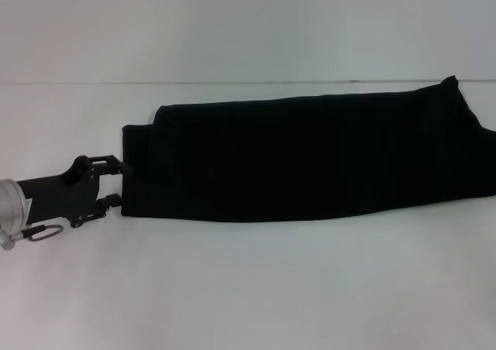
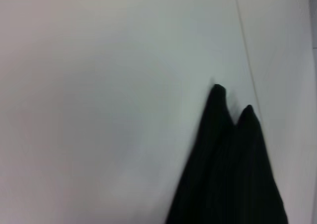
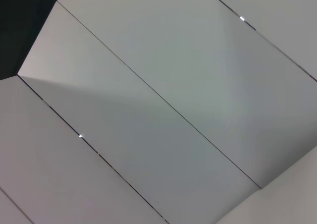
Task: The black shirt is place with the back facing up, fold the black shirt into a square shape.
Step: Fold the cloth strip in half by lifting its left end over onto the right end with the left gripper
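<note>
While I watch from the head camera, this is what I read:
Table (image 1: 248, 288): white, carrying everything
Black shirt (image 1: 310, 156): folded into a long band lying across the table, running from near the left side to the right edge
Left gripper (image 1: 122, 181): at the band's left end, fingers spread along that edge
Right gripper: I see no part of it

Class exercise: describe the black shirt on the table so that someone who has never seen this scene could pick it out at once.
Start from the white table. Across its middle lies the black shirt, folded into a long band running left to right. It is soft, plain dark cloth, far bigger than the hard black left hand at its left end.
</note>
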`<state>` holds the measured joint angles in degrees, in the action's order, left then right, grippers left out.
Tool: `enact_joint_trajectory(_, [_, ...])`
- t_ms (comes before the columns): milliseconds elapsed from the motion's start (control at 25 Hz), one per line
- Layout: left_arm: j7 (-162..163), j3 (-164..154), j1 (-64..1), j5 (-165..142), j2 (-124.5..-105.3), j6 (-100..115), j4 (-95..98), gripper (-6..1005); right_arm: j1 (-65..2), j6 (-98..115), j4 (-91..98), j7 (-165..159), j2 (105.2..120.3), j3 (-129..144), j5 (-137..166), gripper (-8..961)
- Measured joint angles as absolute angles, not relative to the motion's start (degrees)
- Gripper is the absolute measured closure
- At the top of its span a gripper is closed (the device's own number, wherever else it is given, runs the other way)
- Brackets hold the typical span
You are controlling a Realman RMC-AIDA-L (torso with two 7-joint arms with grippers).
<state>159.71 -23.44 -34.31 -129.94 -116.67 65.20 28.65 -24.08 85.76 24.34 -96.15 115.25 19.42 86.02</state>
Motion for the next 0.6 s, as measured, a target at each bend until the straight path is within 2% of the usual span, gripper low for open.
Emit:
enact_joint_trajectory(280, [157.4, -23.6, -34.3, -127.2, -116.98, 65.0, 27.6, 399, -24.2, 85.8, 24.3, -96.0, 115.36, 19.4, 86.1, 269])
enact_joint_trajectory(600, [157.3, -23.8, -34.3, -127.6, -116.42, 69.1, 27.0, 398, -24.1, 85.4, 24.3, -96.0, 115.3, 19.4, 86.1, 270])
